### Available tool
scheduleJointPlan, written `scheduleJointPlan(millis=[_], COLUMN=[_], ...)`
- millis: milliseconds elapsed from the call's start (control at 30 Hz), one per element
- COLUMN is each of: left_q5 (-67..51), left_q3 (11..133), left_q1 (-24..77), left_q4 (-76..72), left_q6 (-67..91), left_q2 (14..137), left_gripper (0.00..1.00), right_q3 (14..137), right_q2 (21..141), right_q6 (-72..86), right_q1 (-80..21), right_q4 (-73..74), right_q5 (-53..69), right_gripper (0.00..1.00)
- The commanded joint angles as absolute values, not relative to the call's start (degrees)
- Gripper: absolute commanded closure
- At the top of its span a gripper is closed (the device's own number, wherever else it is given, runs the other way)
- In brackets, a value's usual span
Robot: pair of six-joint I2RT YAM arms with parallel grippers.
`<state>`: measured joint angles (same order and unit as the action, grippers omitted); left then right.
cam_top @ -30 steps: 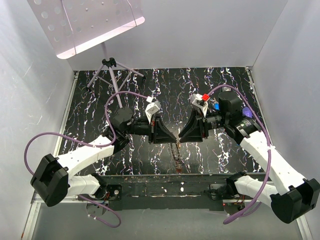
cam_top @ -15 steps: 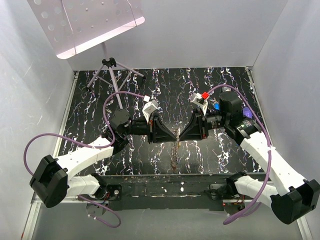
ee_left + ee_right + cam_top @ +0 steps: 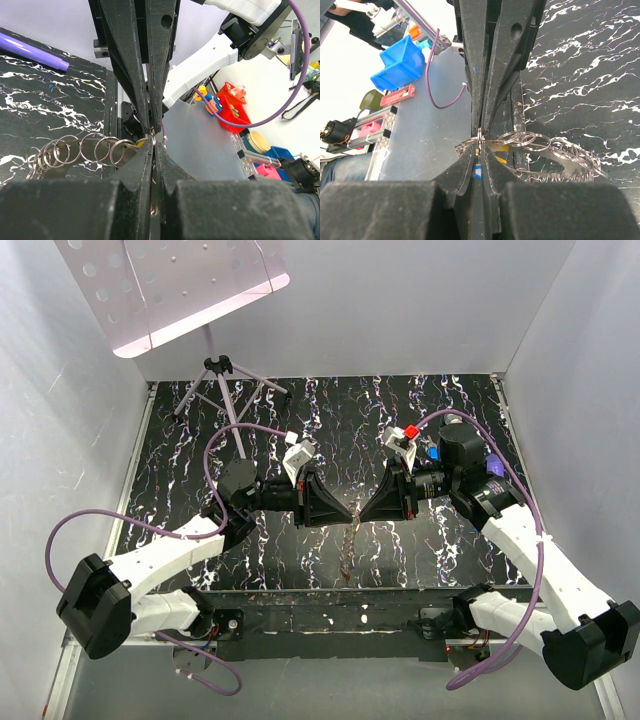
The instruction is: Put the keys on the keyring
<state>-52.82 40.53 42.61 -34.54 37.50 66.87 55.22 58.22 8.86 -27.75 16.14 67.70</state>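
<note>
No lettering, number or brand mark can be read in any view. Any markings are too small or blurred.

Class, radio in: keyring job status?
Both shut: left gripper, right gripper, tip to tip on ring chain. At the pinch, yellow key. Aside, purple pen.

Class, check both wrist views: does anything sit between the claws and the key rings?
Nothing visible does. The left claw and right claw meet tip to tip at the ring chain, with a yellow key head right beside the pinch.
</note>
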Motion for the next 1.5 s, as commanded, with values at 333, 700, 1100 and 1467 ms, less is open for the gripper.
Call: scheduleJointPlan(millis=[333, 700, 1100, 1467], left_q5=[-50.8, -51.1, -50.2, -50.1], left_q3=[40.4, 38.8, 37.6, 37.3], left_q1=[42.4, 40.9, 40.9, 40.9], left_q4=[-35.6, -38.2, -44.6, -44.4], left_q6=[35.9, 35.5, 39.0, 38.7], left_q2=[63.5, 61.1, 63.3, 62.9], left_gripper=[1.0, 1.0, 1.0, 1.0], right_q3=[55.3, 55.5, 55.5, 58.8], right_q2=[58.1, 59.4, 60.3, 60.7], right_q6=[9.8, 8.9, 9.8, 5.3], right_q1=[-27.6, -27.6, -28.7, -27.5], right_q4=[15.6, 18.8, 17.5, 15.9], right_q5=[69.5, 69.4, 69.1, 72.6], right_gripper=[0.99, 0.99, 0.99, 0.6])
